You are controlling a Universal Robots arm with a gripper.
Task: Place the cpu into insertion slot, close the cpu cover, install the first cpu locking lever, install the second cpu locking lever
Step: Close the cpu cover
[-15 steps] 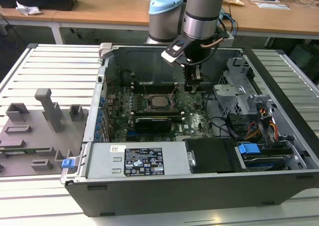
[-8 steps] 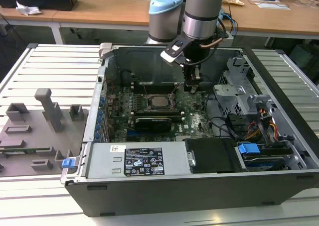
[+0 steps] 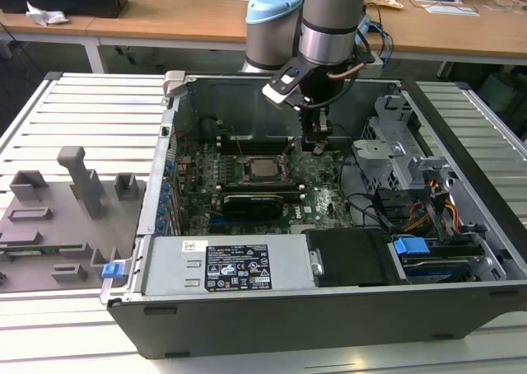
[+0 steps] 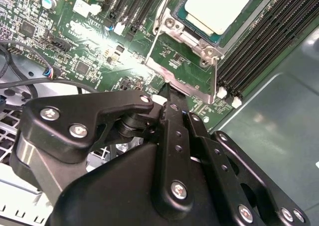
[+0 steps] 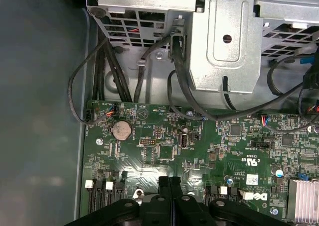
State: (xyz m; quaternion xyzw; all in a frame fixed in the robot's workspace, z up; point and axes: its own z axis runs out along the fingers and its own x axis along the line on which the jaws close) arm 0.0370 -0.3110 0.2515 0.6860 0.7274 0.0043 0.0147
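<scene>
The cpu (image 3: 262, 169) (image 4: 217, 7) lies flat in the insertion slot (image 4: 205, 51), dull silver top facing up, near the middle of the green circuit board (image 3: 325, 194) (image 4: 94, 47) (image 5: 199, 151) inside the open computer case (image 3: 288, 324). In the second wrist view a grey metal rim with screws frames the chip; whether the cover plate is folded down over it cannot be told. Long memory slots (image 4: 259, 42) run just beside the slot, and in the exterior view a long black expansion card (image 3: 251, 203) sits near it on the viewer's side.

The gripper (image 3: 317, 147) (image 4: 168, 92) (image 5: 169, 182) hangs low over the board, just off the slot toward the exterior view's right. Its jaws are clenched together with nothing between them, and in the second wrist view the tips sit close to a corner of the metal rim; contact cannot be made out.

In the first wrist view, past the tips, are a coin cell (image 5: 121, 130), black cables (image 5: 104, 66) and a grey metal drive cage (image 3: 395, 156) (image 5: 224, 37).

The case rests on a ribbed metal tabletop (image 3: 90, 110), with grey fixture blocks (image 3: 78, 180) right beside it on the exterior view's left.
</scene>
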